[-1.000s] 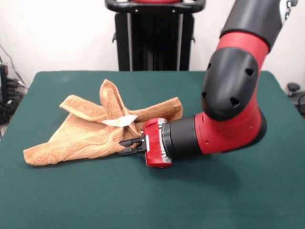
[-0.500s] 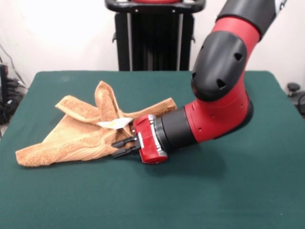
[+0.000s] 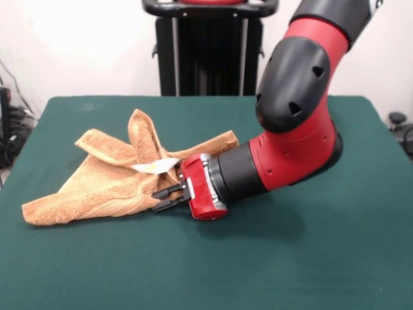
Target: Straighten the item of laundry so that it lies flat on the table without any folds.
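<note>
On the counter (image 3: 310, 271), left of centre, the towel (image 3: 103, 184) lies bunched, with raised folds and a white tag (image 3: 155, 166) showing. At its right-hand edge the end effector (image 3: 169, 196) lies low and nearly level, pointing left, its fingers pinched together on the towel's hem, behind it the red and black arm (image 3: 290, 135)

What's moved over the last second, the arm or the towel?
Both. The gripper slid toward picture left, low at the towel's edge, and the towel went with it, its left tip ending nearer the table's left edge. Nearly all of that came early. The towel is still bunched and folded, white tag on top.
</note>
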Motion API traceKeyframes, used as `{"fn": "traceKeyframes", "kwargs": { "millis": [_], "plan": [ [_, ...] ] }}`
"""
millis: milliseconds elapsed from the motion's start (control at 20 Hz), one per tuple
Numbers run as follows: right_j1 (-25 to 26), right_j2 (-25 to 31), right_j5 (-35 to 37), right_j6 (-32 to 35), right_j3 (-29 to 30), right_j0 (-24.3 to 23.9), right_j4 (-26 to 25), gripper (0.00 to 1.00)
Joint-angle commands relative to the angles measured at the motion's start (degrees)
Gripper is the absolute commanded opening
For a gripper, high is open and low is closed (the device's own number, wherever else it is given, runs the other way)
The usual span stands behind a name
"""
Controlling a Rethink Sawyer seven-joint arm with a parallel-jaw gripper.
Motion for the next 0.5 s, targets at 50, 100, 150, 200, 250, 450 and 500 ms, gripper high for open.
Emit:
{"fn": "traceKeyframes", "kwargs": {
  "millis": [50,100,150,200,250,450,500],
  "plan": [
    [6.7,10.1,5.7,16.7,-3.5,0.9,8.6,0.00],
    [6.6,10.2,6.8,17.2,-4.2,0.9,9.4,0.00],
    [6.7,9.9,8.2,17.8,-4.9,1.1,10.0,0.00],
    [6.6,10.0,9.9,18.5,-5.7,1.1,10.9,0.00],
    [6.6,9.7,11.4,19.0,-6.6,1.2,11.5,0.00],
    [7.2,8.2,15.1,20.5,-10.0,0.6,13.7,0.00],
    [7.3,8.0,15.6,20.7,-10.5,0.4,14.1,0.00]
  ]
}}
